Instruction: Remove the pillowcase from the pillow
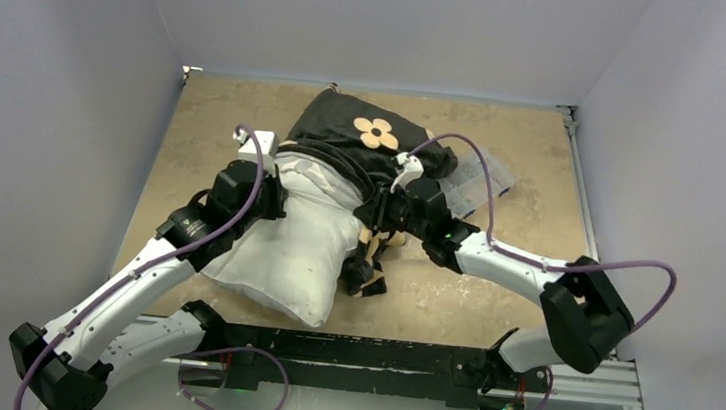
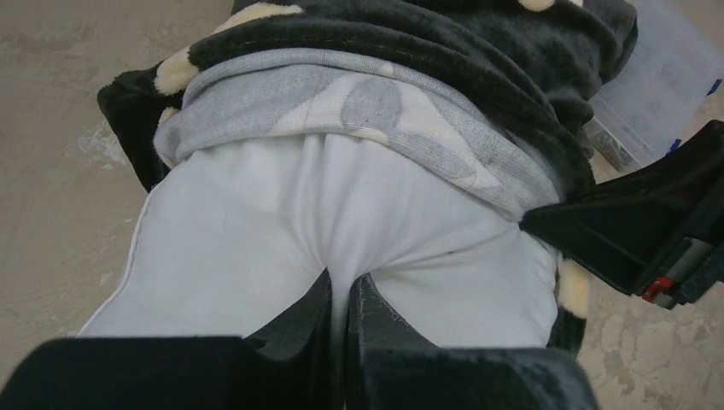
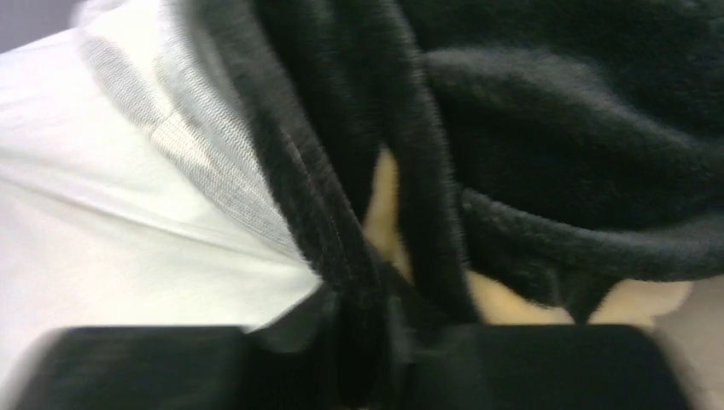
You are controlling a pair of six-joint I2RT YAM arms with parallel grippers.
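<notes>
The left gripper (image 2: 343,290) is pinching tight on a fold of the pillow (image 2: 256,239) at its fingertips, while the pillowcase (image 3: 555,128) hem is running between the right gripper (image 3: 365,335) fingers, grip too blurred to tell.

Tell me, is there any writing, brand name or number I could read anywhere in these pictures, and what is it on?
No text can be read anywhere.
pillowcase: only tan flower shapes, no letters.
pillow: plain white cloth, no print in view.
clear plastic box: small blue bits on it, too small to tell whether they carry writing.
</notes>
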